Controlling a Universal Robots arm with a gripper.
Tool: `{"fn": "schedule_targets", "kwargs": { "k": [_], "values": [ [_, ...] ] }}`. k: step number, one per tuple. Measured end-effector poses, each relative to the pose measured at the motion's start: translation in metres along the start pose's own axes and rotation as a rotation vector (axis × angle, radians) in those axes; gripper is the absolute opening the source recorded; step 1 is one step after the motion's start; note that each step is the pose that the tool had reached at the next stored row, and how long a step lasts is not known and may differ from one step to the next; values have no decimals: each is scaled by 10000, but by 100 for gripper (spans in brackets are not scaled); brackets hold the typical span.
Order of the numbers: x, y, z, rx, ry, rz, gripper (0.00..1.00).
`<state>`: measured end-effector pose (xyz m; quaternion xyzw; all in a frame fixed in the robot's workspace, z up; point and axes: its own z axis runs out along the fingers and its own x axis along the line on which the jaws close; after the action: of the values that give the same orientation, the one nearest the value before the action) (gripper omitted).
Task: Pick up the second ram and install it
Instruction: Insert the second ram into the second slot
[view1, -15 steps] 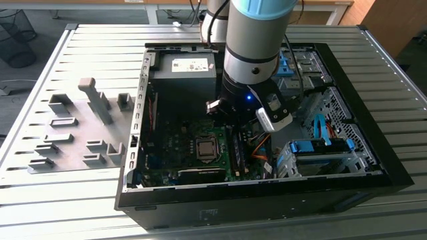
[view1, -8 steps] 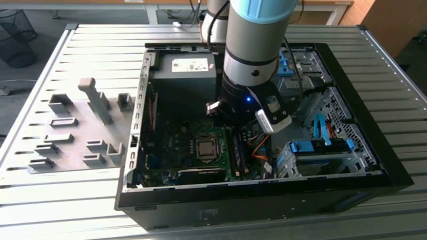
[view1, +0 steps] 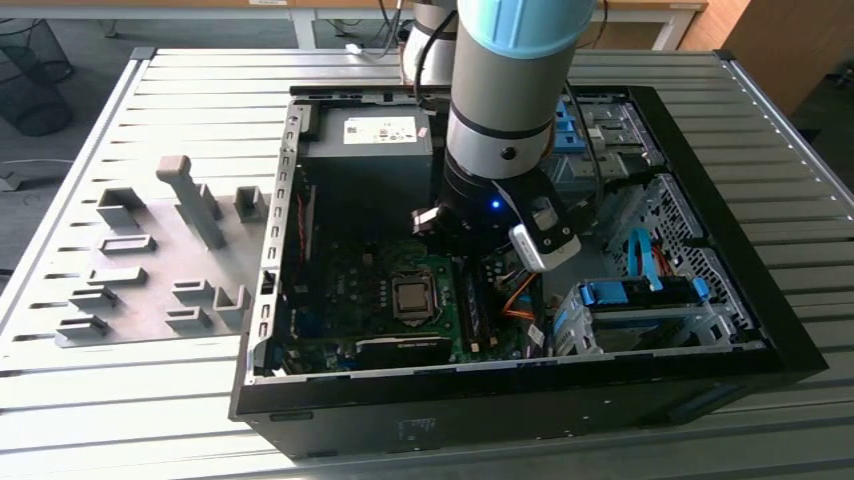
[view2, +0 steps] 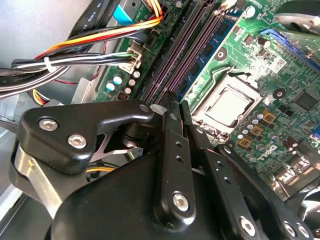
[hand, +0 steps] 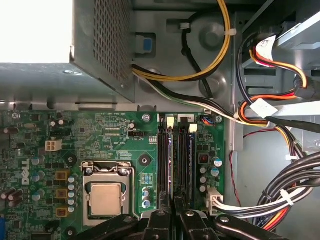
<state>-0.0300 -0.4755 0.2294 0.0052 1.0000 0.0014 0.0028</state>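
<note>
1. The arm (view1: 501, 120) reaches straight down into the open computer case (view1: 787, 340), which lies on the slatted table (view1: 134, 420) in the middle of the exterior view.
2. Look at both wrist views: the gripper (view2: 172, 102) (hand: 175, 200) sits right over the row of long dark memory slots (hand: 177, 155) on the green motherboard (hand: 100, 135).
3. Its two black fingers (view2: 170, 150) are drawn in until the tips meet. Whether a thin board is pinched between them, I cannot tell.
4. In the second wrist view a blue ram stick (view2: 221, 35) with black chips stands upright in a slot, between the empty purple slots and the processor (view2: 227, 105). The fingertips are right at its edge. I cannot tell whether this is the first stick or the second.
5. The processor is bare metal in its socket, just beside the slots.
6. A bundle of coloured cables (hand: 280, 200) runs along the far side of the slots from the processor.
7. In the exterior view the power supply (view1: 367, 135) fills the case's upper left corner, and blue drive clips (view1: 641, 292) sit at its lower right.
8. Grey holder blocks (view1: 160, 260) stand on the table at the left of the exterior view, right beside the case.
</note>
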Motion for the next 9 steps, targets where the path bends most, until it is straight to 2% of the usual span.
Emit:
{"fn": "schedule_targets", "kwargs": {
  "k": [9],
  "values": [
    [0,1,24,-6,-1,-125,14]
  ]
}}
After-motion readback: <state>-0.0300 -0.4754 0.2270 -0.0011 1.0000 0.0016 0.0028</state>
